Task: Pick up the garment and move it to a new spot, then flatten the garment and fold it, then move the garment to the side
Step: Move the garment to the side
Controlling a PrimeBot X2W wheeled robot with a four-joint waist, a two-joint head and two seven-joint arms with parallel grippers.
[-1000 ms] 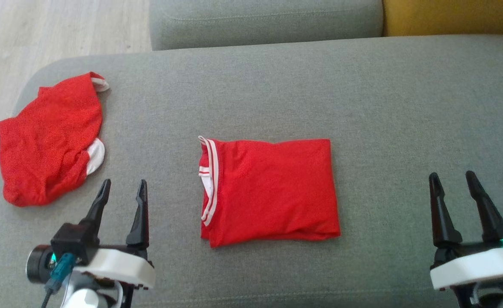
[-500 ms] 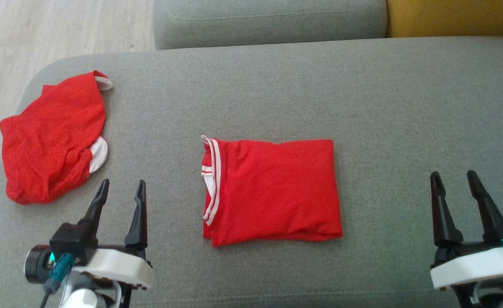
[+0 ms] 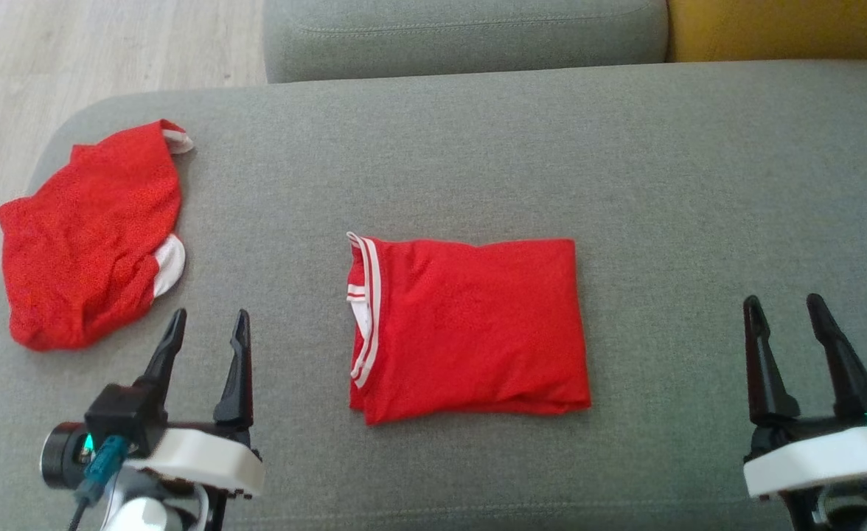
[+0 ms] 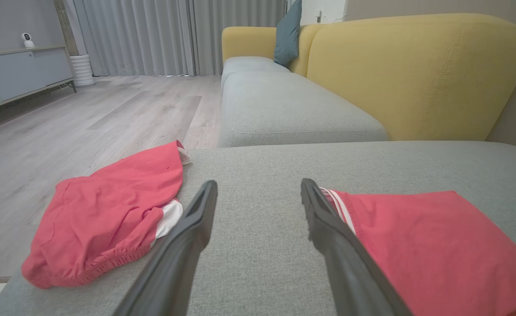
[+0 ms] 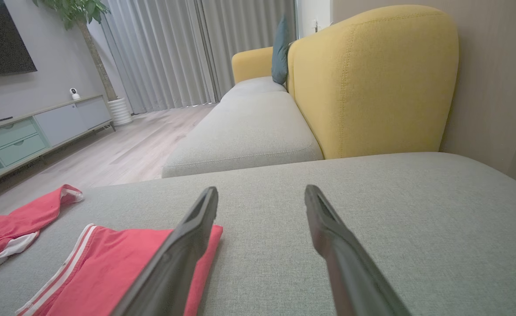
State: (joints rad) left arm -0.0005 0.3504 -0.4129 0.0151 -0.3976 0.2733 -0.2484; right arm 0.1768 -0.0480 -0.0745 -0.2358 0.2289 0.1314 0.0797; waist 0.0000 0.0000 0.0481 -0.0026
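Note:
A red garment with white stripes along its left edge lies folded into a neat rectangle in the middle of the grey cushion. A second red garment with white trim lies crumpled at the cushion's far left. My left gripper is open at the lower left, between the two garments and touching neither. My right gripper is open at the lower right, apart from the folded garment. In the left wrist view the open left gripper has the crumpled garment on its left and the folded garment on its right. In the right wrist view the open right gripper has the folded garment on its left.
The cushion's rounded left edge drops to a wooden floor. Another grey seat cushion and a yellow backrest lie beyond the far edge. Bare grey fabric stretches to the right of the folded garment. A low cabinet stands across the room.
The whole head picture has shifted slightly to the right, so the camera moved. Both garments lie as before and both grippers stay open in place.

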